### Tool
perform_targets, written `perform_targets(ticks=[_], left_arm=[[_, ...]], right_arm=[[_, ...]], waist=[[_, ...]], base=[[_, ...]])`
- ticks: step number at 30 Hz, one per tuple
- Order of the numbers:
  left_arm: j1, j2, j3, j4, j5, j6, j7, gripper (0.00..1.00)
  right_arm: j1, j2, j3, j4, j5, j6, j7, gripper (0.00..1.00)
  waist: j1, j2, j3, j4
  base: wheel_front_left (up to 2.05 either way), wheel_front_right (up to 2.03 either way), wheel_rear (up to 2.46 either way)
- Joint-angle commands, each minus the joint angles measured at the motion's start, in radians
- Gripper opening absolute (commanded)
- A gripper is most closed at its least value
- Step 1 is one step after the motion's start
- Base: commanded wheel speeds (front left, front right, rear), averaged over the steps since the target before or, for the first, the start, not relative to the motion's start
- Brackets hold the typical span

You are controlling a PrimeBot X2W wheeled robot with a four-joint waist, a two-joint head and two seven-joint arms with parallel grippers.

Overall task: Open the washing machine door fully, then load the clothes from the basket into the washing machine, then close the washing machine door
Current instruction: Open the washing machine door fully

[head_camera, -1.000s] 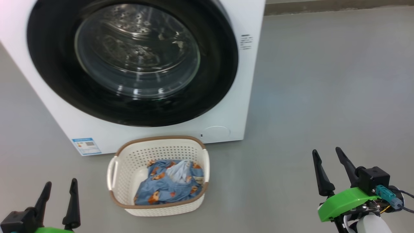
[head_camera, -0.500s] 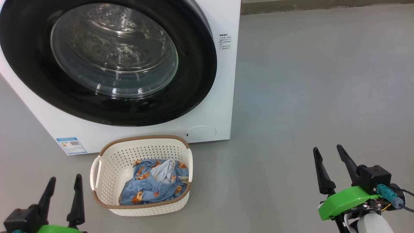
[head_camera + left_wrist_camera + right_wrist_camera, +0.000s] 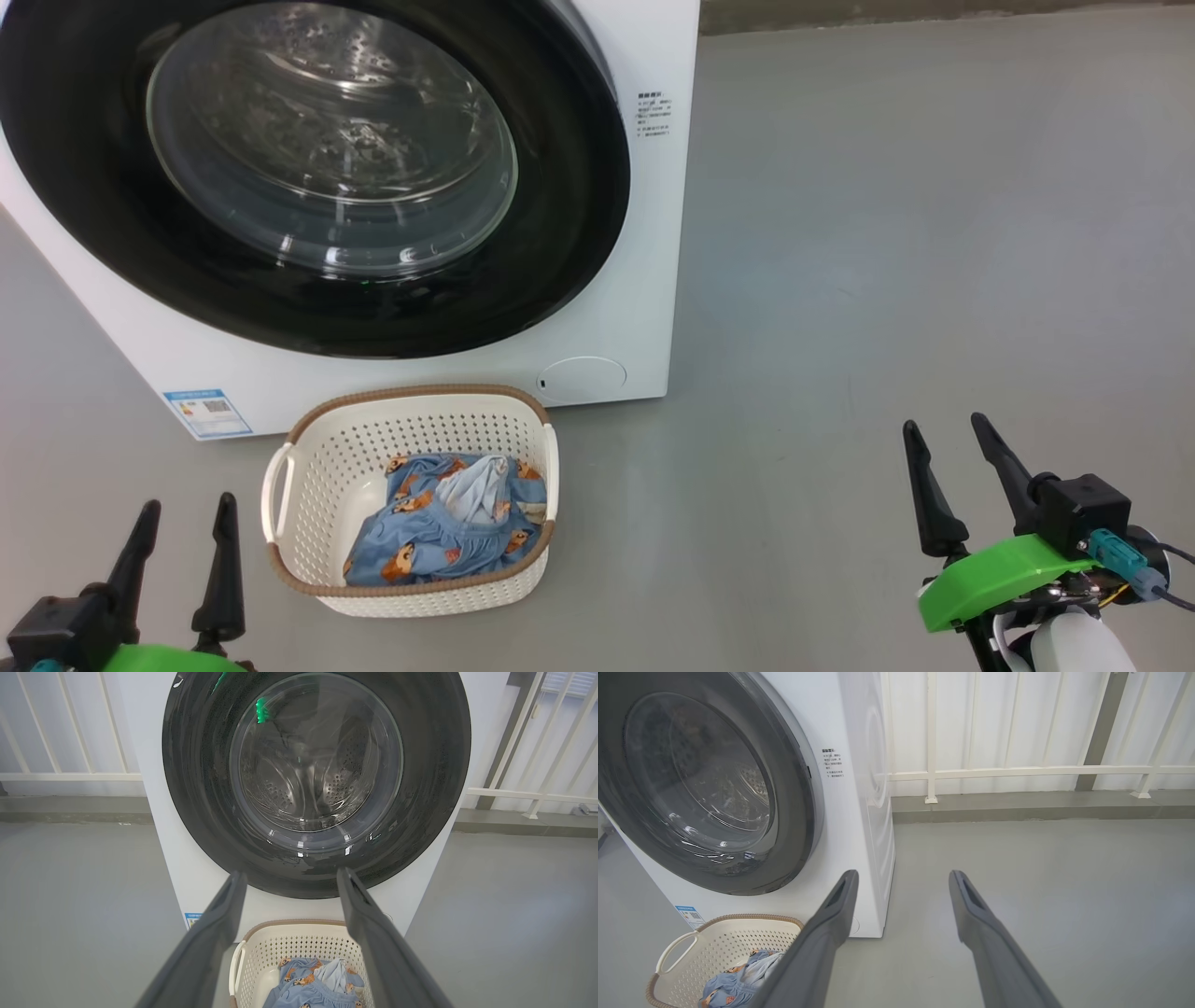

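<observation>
One basket [image 3: 373, 446] fronts the seemingly shut door [image 3: 322, 154].

Glossy black door [image 3: 579, 187] with clear glass window; perforated cream plastic basket [image 3: 308, 467], soft printed cloth [image 3: 439, 541] inside; matt grey floor [image 3: 887, 233].

washing machine [image 3: 649, 280]: white front-loader, standing on floor
washing machine door [image 3: 317, 177]: round, glossy black, glass window, shut
basket [image 3: 322, 485]: cream, perforated, brown rim, just before machine
clothes [image 3: 439, 541]: blue bear-print bundle, inside basket
</observation>
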Motion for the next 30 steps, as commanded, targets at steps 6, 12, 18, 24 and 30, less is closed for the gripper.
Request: perform_targets(ticks=[6,12,18,24,30], left_arm=[[-0.022,0.021,0.038,-0.062,0.017,-0.003,-0.009,1.00],[-0.014,0.012,0.035,-0.097,0.022,-0.003,-0.009,1.00],[-0.010,0.012,0.028,-0.110,0.020,-0.003,-0.009,1.00],[-0.018,0.021,0.015,-0.113,0.013,-0.003,-0.009,1.00],[-0.038,0.033,0.009,-0.112,-0.001,-0.003,-0.009,1.00]], right_arm=[[-0.064,0.005,0.023,-0.058,0.012,0.002,-0.012,1.00],[-0.118,0.006,0.020,-0.072,0.060,0.002,-0.012,1.00],[-0.187,0.006,0.007,-0.075,0.141,0.002,-0.012,1.00],[-0.263,0.007,-0.040,-0.050,0.272,0.002,-0.004,1.00],[-0.342,0.007,-0.100,0.005,0.521,0.002,0.025,0.35]], waist=[[0.0000,0.0000,0.016,0.008],[0.0000,0.0000,0.033,0.019],[0.0000,0.0000,0.052,0.036],[0.0000,0.0000,0.073,0.057],[0.0000,0.0000,0.101,0.082]], base=[[0.00,0.00,0.00],[0.00,0.00,0.00],[0.00,0.00,0.00],[0.00,0.00,0.00],[0.00,0.00,0.00]])
